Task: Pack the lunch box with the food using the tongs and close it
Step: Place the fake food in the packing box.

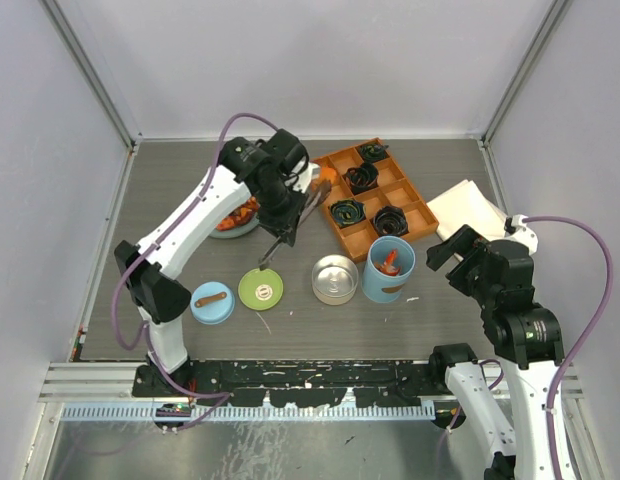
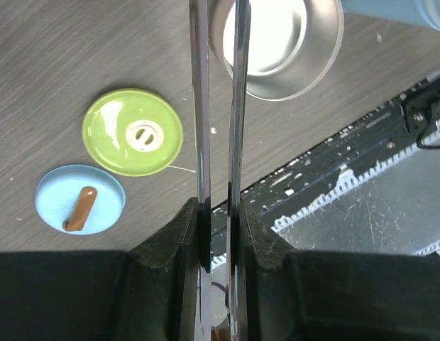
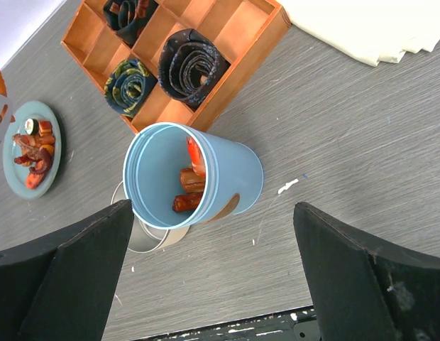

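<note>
Packing underway: left gripper (image 2: pixel 218 213) pinches the tongs (image 2: pixel 200 106) nearly shut; right gripper (image 3: pixel 213 234) gapes wide, empty. Food (image 1: pixel 238 213) lies at ten o'clock from the steel tin (image 1: pixel 335 278); next, tongs must bring over the orange chunk they hold, let it go

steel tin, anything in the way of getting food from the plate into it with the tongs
Nothing visible does. The steel tin stands open, its green lid lying flat on the table to one side, and only bare table lies between it and the food on the plate.
</note>
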Tool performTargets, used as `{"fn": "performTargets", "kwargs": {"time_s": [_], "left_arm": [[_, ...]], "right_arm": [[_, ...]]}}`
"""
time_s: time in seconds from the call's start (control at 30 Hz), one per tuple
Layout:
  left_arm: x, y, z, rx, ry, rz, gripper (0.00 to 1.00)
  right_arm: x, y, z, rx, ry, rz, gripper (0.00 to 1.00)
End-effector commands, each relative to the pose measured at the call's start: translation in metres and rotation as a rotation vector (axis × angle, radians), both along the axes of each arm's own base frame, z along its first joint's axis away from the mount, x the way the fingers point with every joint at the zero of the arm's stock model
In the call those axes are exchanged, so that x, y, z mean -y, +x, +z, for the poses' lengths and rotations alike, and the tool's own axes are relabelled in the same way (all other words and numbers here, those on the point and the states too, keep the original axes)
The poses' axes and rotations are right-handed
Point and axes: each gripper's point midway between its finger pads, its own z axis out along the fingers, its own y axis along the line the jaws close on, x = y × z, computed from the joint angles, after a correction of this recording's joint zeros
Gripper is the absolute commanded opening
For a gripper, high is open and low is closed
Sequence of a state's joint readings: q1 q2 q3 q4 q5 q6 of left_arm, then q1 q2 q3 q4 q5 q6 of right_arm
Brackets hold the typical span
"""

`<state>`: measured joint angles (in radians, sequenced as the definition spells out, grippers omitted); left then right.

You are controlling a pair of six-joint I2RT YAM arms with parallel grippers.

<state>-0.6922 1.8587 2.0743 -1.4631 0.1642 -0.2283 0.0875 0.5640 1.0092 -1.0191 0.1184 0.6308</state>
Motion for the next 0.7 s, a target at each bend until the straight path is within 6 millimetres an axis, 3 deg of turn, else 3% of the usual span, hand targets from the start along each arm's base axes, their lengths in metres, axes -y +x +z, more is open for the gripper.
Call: {"fn": "performTargets", "kwargs": {"time_s": [0.0,0.43,0.67], "left_arm": [[0.025,-0.032,0.036,0.039,-0.094,-0.106,0.05],[0.067,-0.097,0.028,-0.007,-0.074,-0.356,0.07],[0.079,-0.113,0.016,-0.021,-0.025,-0.396,0.08]], "right_arm": [[0.003,0.003,0.015,0.061,-0.004,-0.016,1.00],[0.005,-0.002,0.023,0.079,0.000,-0.029,1.00],[0.006,-0.003,0.025,0.082,-0.001,-0.032,1.00]]}}
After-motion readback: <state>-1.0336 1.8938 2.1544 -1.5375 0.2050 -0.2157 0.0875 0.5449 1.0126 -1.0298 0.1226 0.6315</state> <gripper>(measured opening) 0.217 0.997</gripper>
